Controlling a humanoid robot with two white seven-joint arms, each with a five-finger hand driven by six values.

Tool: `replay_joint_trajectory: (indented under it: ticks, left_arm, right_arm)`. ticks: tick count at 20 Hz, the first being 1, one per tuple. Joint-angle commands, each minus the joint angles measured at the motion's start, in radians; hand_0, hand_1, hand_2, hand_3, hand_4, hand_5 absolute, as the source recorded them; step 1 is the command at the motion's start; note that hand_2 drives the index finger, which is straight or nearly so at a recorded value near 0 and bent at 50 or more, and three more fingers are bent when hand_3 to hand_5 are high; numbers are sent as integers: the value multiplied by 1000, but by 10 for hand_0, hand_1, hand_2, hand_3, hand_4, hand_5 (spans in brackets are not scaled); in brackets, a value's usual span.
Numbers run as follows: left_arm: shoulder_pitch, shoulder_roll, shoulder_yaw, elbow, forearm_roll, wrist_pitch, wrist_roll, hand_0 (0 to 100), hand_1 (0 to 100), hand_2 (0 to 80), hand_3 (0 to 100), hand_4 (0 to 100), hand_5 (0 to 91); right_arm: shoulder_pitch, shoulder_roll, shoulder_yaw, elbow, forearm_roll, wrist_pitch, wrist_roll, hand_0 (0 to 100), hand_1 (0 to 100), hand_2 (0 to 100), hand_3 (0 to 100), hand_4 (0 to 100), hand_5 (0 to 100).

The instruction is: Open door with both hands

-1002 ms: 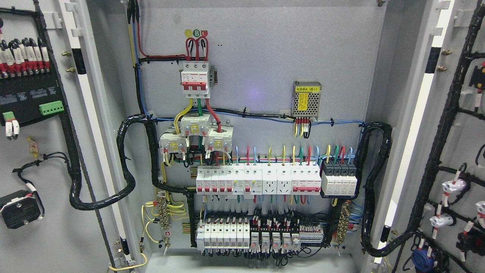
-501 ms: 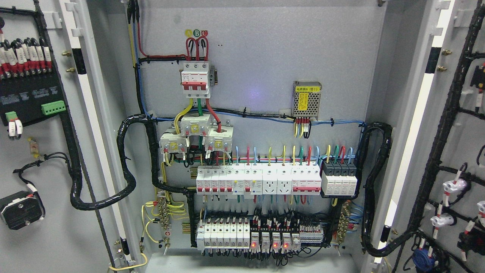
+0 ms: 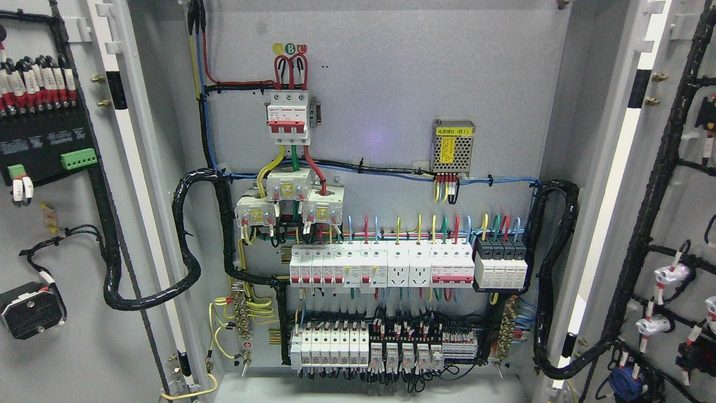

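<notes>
A grey electrical cabinet fills the head view, with both doors swung wide. The left door [image 3: 72, 347] shows its inner face at the picture's left, carrying a black terminal block [image 3: 42, 143] and a black cable loom [image 3: 112, 235]. The right door [image 3: 685, 224] shows its inner face at the far right, with black wiring and white fittings. Between them the back panel [image 3: 391, 84] is exposed. Neither of my hands nor arms appears anywhere in the picture.
On the back panel sit a red-and-white main breaker [image 3: 288, 115], a small metal power supply [image 3: 452, 146], a row of white breakers [image 3: 380, 267] and a lower row of relays [image 3: 386, 350]. Thick black cable bundles [image 3: 551, 280] hang at both sides.
The red lights on the lower relays, lit half a second ago, are dark now. The left door's terminal block has shifted slightly right since a second ago.
</notes>
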State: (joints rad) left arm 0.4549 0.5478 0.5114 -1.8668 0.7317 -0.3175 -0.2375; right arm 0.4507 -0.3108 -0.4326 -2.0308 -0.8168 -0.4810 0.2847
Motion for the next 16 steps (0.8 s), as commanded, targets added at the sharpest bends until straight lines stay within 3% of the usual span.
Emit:
replay_joint_trajectory:
  ticks: [1,9,11,16]
  left_arm:
    - [37,3,-7,-64,0,-8,-2,0,0,0,0,0,0]
    - [120,3,-11,-123,2,-11,-3,0,0,0,0,0,0]
    - [136,3,-30,-121,2,-12,-5,0,0,0,0,0,0]
    - [174,-5,-87,-121,0,-15,-8,0,0,0,0,0,0]
  right_arm:
    - [3,-5,-5,-5,-1,1,2,0,0,0,0,0,0]
    - [17,-14,26,-15,1,1,11,0,0,0,0,0,0]
    - [29,-33,35,-26,1,1,11,0,0,0,0,0,0]
    - [48,-34,49,-43,1,-2,14,0,0,0,0,0,0]
